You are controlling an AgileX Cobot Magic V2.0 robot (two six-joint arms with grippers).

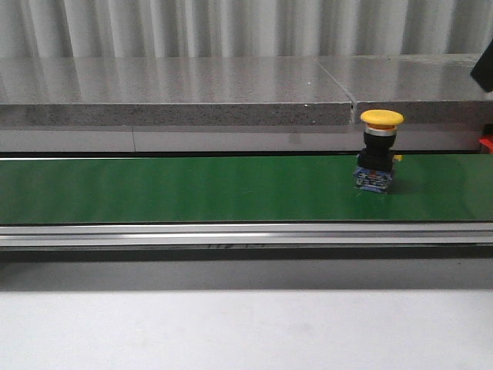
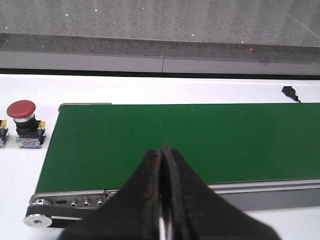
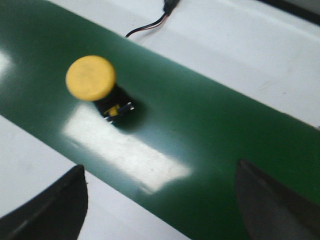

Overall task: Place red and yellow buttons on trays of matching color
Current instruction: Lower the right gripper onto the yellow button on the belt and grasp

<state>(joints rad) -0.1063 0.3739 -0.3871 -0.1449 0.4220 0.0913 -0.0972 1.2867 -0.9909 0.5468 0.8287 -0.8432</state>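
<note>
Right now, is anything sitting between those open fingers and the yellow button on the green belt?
Nothing visible does. In the right wrist view the yellow button stands upright and alone on the green belt, and the right gripper is open with only bare belt between its fingers and the button.

An industrial test bench: green conveyor belt (image 1: pixel 192 189) with aluminium rail (image 1: pixel 231 233) before corrugated metal wall (image 1: pixel 231 27).

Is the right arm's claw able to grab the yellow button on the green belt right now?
Probably yes. The right gripper is wide open well above the green belt, and the yellow button stands upright with nothing around or over it. The claw isn't lined up yet, so it must shift over first.
</note>
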